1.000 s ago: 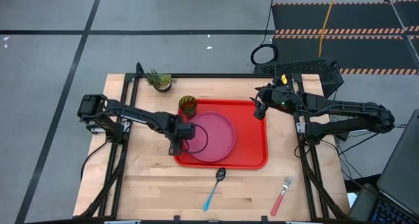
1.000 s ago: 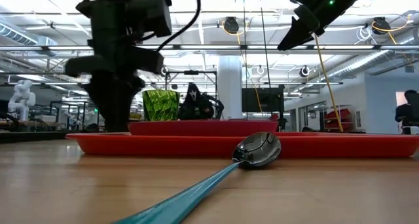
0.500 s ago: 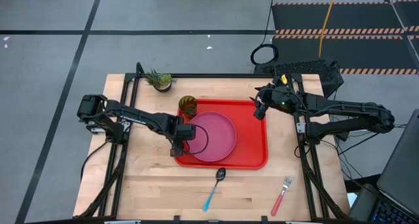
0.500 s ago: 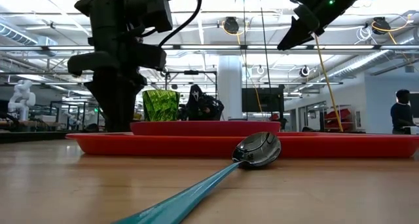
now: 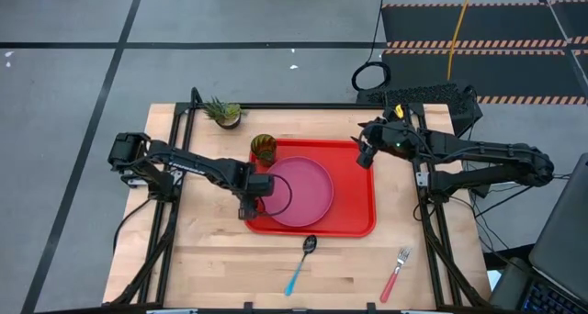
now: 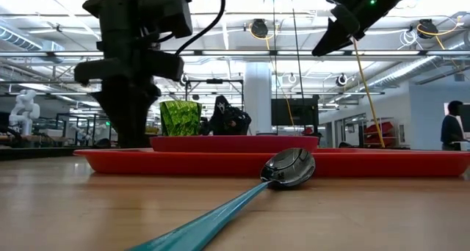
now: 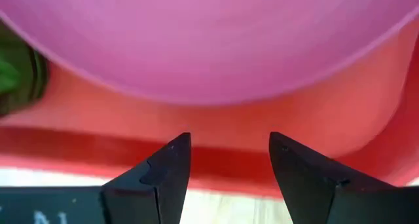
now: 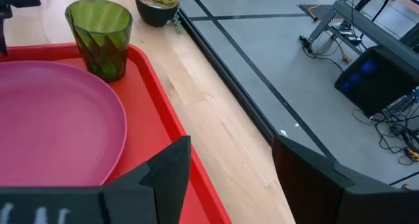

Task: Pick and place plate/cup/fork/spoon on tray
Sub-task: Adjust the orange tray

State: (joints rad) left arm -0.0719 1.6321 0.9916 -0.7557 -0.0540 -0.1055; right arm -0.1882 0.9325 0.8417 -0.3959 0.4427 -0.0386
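The pink plate point(image 5: 301, 191) lies flat on the red tray point(image 5: 358, 218). The green cup point(image 5: 264, 148) stands upright in the tray's far left corner. The blue-handled spoon point(image 5: 301, 263) and the red-handled fork point(image 5: 396, 273) lie on the wood near the table's front edge. My left gripper point(image 5: 260, 198) is open over the tray's left rim, its fingers point(image 7: 171, 165) just short of the plate's left edge point(image 7: 209, 86). My right gripper point(image 5: 365, 153) is open and empty, high above the tray's far right corner.
A small spiky potted plant point(image 5: 223, 113) stands at the table's far edge, left of the cup. Bare wood shows left of the tray and between the spoon and the fork. In the low view the spoon's bowl point(image 6: 288, 166) lies close before the tray's near rim.
My left gripper has kept still at the tray's left rim, and the plate has slid slightly to the right on the tray. My right arm has kept still.
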